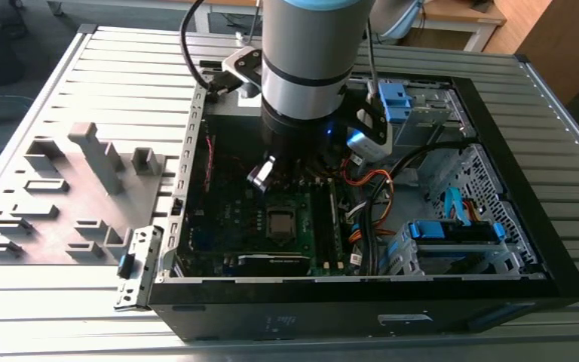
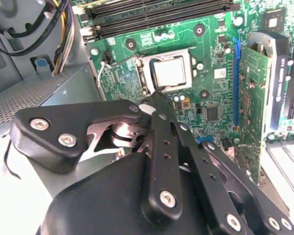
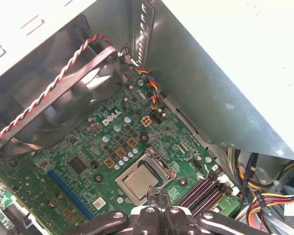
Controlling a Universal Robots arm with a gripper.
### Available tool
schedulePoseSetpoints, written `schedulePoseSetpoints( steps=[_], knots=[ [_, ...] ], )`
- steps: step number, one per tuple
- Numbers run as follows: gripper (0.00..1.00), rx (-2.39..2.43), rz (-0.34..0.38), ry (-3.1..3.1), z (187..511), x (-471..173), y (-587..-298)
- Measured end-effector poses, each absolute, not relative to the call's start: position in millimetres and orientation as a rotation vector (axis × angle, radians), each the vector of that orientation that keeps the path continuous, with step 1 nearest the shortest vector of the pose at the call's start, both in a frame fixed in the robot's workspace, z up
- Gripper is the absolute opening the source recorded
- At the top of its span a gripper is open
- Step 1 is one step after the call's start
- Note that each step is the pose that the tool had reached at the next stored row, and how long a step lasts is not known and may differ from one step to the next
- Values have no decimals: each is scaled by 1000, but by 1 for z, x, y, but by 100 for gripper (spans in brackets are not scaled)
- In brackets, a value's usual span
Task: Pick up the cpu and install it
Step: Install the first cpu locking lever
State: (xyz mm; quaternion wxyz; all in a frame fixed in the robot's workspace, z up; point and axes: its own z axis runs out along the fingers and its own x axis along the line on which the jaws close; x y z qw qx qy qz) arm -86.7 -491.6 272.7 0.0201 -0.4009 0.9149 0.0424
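The cpu [image 2: 170,73], a small square chip with a silver-grey top, lies flat in the socket of the green motherboard [image 2: 213,93] inside the open computer case [image 1: 370,309]. In the first wrist view the cpu [image 3: 139,180] sits inside its metal socket frame. My gripper [image 2: 156,100] hangs just above the board beside the socket's edge, its black fingers drawn together with nothing between them. The first wrist view has the gripper [image 3: 157,197] right at the socket's rim. In the exterior view the cpu [image 1: 277,220] lies just below the arm's wrist.
Memory slots [image 2: 161,10] run along one side of the socket and an upright expansion card [image 2: 257,98] stands on another. A fan with a red-black twisted wire [image 3: 54,83], bundled cables [image 1: 370,219] and blue drive bays [image 1: 455,230] crowd the case. A grey fixture plate [image 1: 68,196] lies at the exterior view's left.
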Motion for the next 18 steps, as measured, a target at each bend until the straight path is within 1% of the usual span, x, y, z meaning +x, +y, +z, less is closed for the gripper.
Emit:
schedulePoseSetpoints(
  steps=[10, 18],
  knots=[
    [11, -1246, 131, 2838, 273, -85, -478],
    [11, -1246, 131, 2838, 270, -71, -470]
  ],
)
